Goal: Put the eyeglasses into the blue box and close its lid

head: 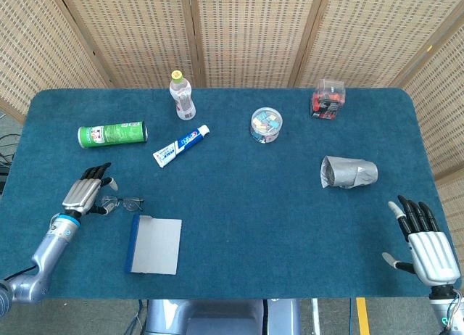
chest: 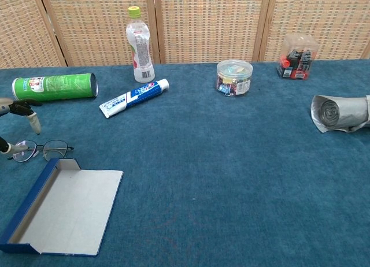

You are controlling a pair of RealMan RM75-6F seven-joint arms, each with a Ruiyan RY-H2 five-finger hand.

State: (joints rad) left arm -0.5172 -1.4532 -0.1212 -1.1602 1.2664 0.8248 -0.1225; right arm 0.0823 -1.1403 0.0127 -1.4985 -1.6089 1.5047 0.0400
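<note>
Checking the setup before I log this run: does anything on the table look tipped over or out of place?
The green can lies on its side at the table's left, and so does the toothpaste tube. The bottle stands upright. Nothing is spilled.

Your left hand is showing only fingertips at the left edge, hovering beside the eyeglasses, which are lying just behind the open blue box.

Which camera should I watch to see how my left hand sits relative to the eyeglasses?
Head view: the whole left hand shows with its fingers spread at the left end of the eyeglasses. Chest view shows the eyeglasses larger, but only fingertips at the frame edge.
</note>
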